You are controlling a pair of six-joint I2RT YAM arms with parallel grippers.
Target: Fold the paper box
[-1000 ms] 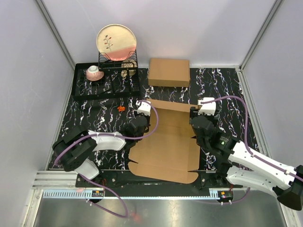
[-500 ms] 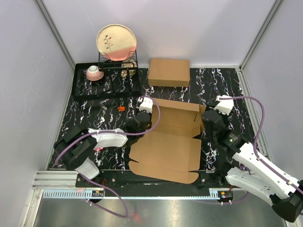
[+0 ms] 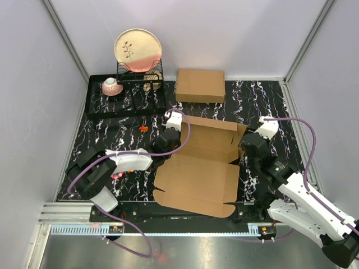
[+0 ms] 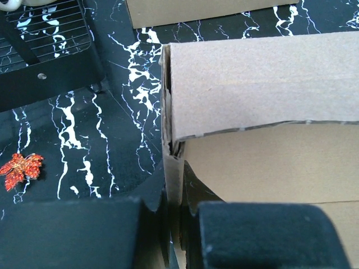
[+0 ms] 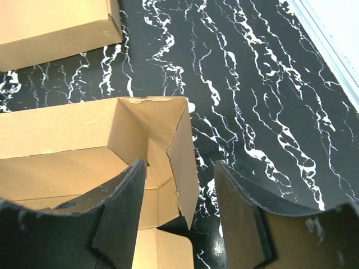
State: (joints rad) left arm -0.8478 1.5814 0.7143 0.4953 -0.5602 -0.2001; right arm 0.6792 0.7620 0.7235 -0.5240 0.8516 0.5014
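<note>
The paper box [image 3: 196, 176] is a brown cardboard sheet lying mid-table, its far panel and side flaps raised into a shallow tray shape. My left gripper [image 3: 168, 137] is shut on the box's left side flap [image 4: 173, 185], which stands upright between the fingers near the far left corner. My right gripper [image 3: 247, 147] is open, its jaws either side of the raised right side flap [image 5: 188, 162] without touching it.
A second, made-up brown box [image 3: 200, 85] lies at the back centre. A black dish rack [image 3: 126, 92] with a plate and cup stands back left. A small orange leaf [image 3: 144, 128] lies on the black marbled table [image 3: 269, 106].
The far panel and side flaps of the box have stayed raised. My left gripper stayed almost in place with the left flap. My right gripper moved right and away.
</note>
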